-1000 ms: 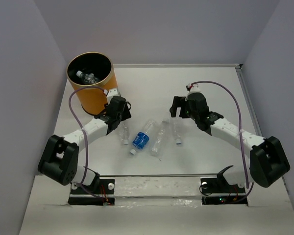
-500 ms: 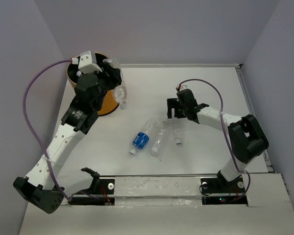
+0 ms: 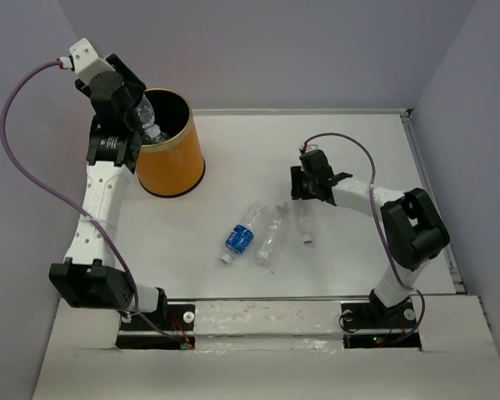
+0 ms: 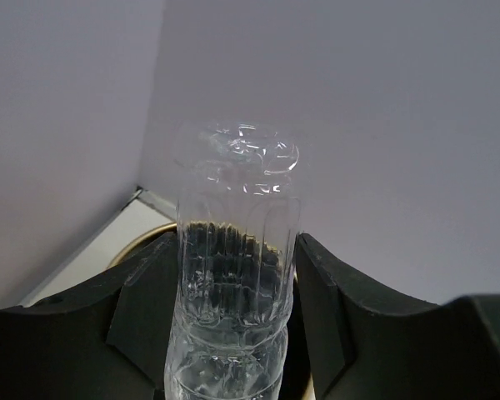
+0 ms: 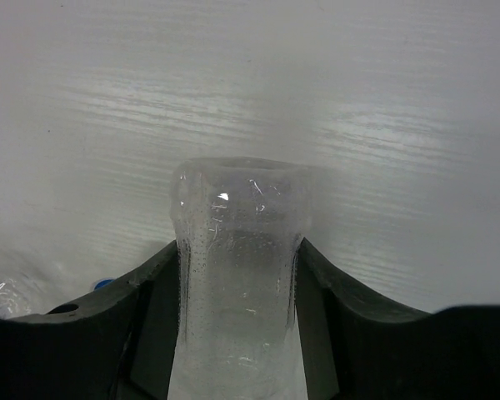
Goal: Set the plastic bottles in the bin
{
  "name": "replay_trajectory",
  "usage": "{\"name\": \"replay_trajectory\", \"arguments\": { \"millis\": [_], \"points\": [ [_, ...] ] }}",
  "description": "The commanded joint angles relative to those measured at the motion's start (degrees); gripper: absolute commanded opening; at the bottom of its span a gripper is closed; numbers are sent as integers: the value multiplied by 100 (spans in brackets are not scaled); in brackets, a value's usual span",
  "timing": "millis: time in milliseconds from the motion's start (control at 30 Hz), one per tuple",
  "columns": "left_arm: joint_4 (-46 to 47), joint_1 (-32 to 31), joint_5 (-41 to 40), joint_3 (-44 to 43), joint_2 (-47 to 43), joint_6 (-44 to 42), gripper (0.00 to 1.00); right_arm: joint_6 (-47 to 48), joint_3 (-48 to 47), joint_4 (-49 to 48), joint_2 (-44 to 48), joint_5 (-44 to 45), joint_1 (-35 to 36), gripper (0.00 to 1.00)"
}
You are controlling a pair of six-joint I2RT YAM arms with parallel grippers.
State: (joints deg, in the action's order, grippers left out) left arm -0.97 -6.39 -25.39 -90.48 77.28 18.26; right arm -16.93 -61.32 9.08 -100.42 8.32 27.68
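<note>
A white table (image 3: 233,158) fills the middle of the top view, matte and faintly streaked. A pale lavender back wall (image 3: 267,50) spans the upper frame. A left wall (image 3: 21,217) and a right wall (image 3: 483,150) of the same colour close the sides. A thin white trim (image 3: 423,158) runs along the table's right edge. Across the lower frame lies a glossy strip (image 3: 267,310), with a plain white ledge (image 3: 267,371) below it. The left wrist view shows two walls meeting at upper left.
</note>
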Motion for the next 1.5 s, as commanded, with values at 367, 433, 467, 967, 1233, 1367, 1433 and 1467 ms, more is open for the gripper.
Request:
{"name": "replay_trajectory", "arguments": {
  "millis": [367, 433, 467, 967, 1233, 1367, 1433, 1467],
  "points": [
    [844, 595, -90, -208, 789, -121, 97, -73, 437, -485, 2797, 181, -61, 32],
    [888, 595, 173, -85, 605, -77, 99, -205, 410, -705, 2993, 30, -61, 32],
    [906, 595, 444, -41, 535, -16, 99, -232, 393, -837, 3054, -40, 0, 32],
    [-693, 51, 3232, 2691, -2549, 670, 99, -539, -3033, -2867, 923, -568, 1662, 31],
    [-1273, -55, 4198, 5063, -4122, 1091, 99, -908, -5704, -3053, -1080, -507, 1881, 31],
    [-1239, -116, 4542, 5663, -4335, 1241, 99, -900, -7207, -3105, -2164, -261, 2012, 31],
    [-1116, -308, 4604, 5796, -4396, 1417, 99, -777, -8077, -3315, -2786, -42, 2066, 31],
    [-1072, -353, 4630, 5822, -4414, 1469, 99, -725, -8306, -3647, -2973, 55, 2135, 30]
  ]
}}
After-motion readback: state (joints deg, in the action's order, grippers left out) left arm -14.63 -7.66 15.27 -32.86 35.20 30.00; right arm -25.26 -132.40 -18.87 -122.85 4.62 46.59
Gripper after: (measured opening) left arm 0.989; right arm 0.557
